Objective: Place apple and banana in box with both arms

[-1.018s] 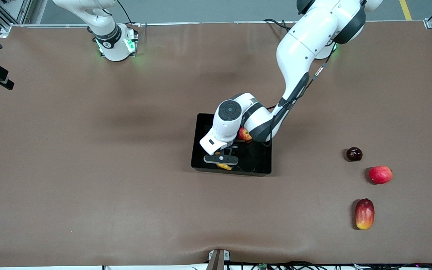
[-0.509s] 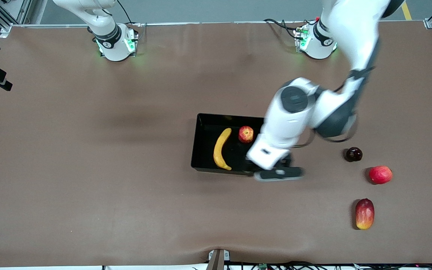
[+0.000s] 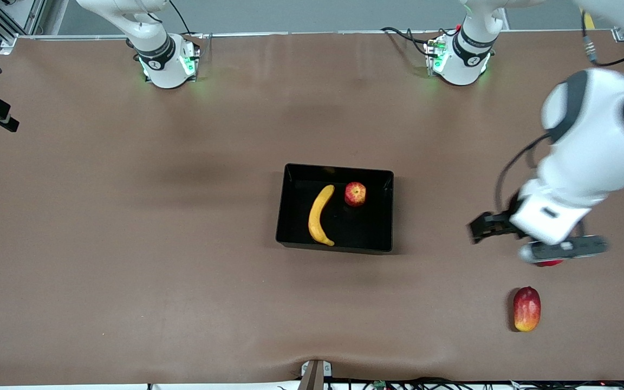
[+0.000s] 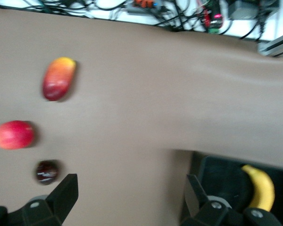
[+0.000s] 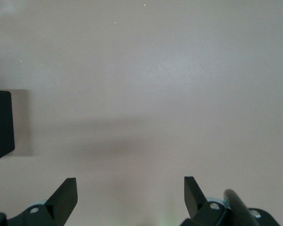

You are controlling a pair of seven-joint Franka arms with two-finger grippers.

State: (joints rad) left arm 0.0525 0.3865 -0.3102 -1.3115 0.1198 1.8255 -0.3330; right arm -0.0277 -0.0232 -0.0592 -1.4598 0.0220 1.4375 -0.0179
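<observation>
The apple (image 3: 355, 194) sits inside the box (image 3: 290, 238), near the wall on the robots' side. The banana (image 3: 319, 215) lies in the box too, just beside the apple on the side toward the right arm's end of the table, and the two fruits do not look like they touch. So both fruits are in the box, and the job looks done. Nothing seems left to put in. The left gripper (image 4: 127, 200) is up in the air over the table near the left arm's end, above a dark round fruit (image 4: 47, 171) and a plain red round fruit (image 4: 13, 134). Its fingers are spread wide apart and hold nothing. A long red and yellow fruit (image 3: 526, 309) lies nearer to the front camera than those two, well apart from the box. These three fruits are not part of the job and can stay where they are. The right arm waits. The right gripper (image 5: 129, 197) hangs over bare table (image 5: 146, 70), with only a corner of the box showing in its wrist view. Its fingers are spread wide too, and they hold nothing.
</observation>
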